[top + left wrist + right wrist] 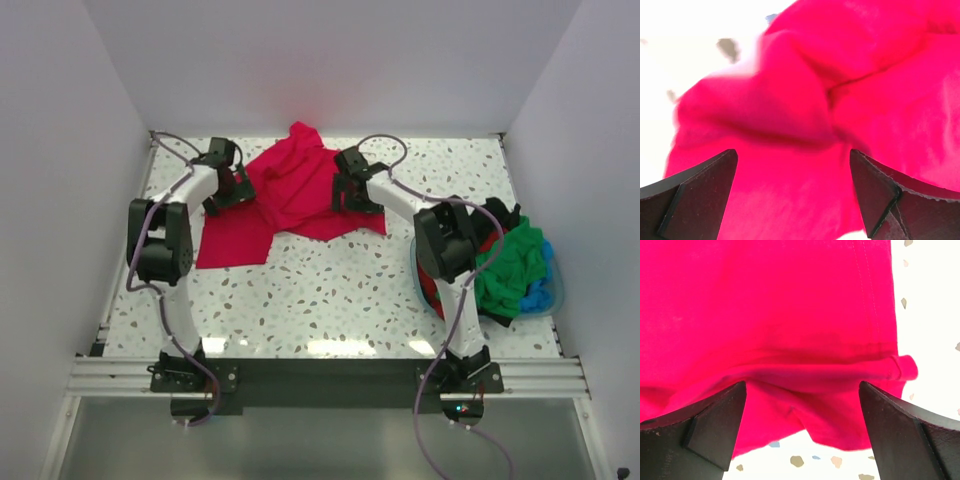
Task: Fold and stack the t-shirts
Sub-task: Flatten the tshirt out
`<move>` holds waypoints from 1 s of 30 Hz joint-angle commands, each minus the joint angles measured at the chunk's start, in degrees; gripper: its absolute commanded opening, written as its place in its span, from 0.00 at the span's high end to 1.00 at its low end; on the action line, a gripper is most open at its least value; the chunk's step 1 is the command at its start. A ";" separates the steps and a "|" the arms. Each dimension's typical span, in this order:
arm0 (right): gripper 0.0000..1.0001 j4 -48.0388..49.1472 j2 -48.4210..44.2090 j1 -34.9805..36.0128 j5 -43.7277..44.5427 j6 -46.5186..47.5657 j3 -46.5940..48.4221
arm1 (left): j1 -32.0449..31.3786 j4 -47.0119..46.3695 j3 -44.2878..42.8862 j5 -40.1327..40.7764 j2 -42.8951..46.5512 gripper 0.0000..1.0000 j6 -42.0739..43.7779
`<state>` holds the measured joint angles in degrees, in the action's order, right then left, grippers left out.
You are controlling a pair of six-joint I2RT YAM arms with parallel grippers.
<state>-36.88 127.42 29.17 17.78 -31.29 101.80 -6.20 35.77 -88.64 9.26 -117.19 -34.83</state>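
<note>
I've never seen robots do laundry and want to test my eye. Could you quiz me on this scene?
1. True or false: the red shirt lies neatly folded on the table.
2. Pick one: the left pincer and right pincer are A) both open, B) both shut, C) one open and one shut.
3. Short answer: what colour is the shirt on top of the pile in the basket?

Key:
1. False. It is rumpled and spread out.
2. A. Each wrist view shows the fingers wide apart over the red cloth.
3. Green: the green shirt sits on top.
</note>
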 commanded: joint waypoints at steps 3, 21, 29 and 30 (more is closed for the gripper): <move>0.02 -1.62 -11.64 0.19 0.50 1.15 -4.73 | 2.50 6.59 9.16 7.96 17.05 0.00 -2.69; 0.01 1.82 -30.12 0.10 1.55 -3.69 -26.21 | 11.29 -1.14 35.99 0.94 28.78 0.00 -5.16; 0.01 3.57 -32.76 0.19 2.78 -4.40 -30.08 | 9.80 0.36 33.71 5.59 19.63 0.16 -8.76; 0.01 3.40 -33.02 0.27 3.39 -4.40 -30.25 | 9.63 0.01 33.80 5.42 19.02 0.18 -8.59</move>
<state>-35.11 97.19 29.30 18.65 -34.68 72.14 4.36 36.73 -54.81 11.90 -94.85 -41.82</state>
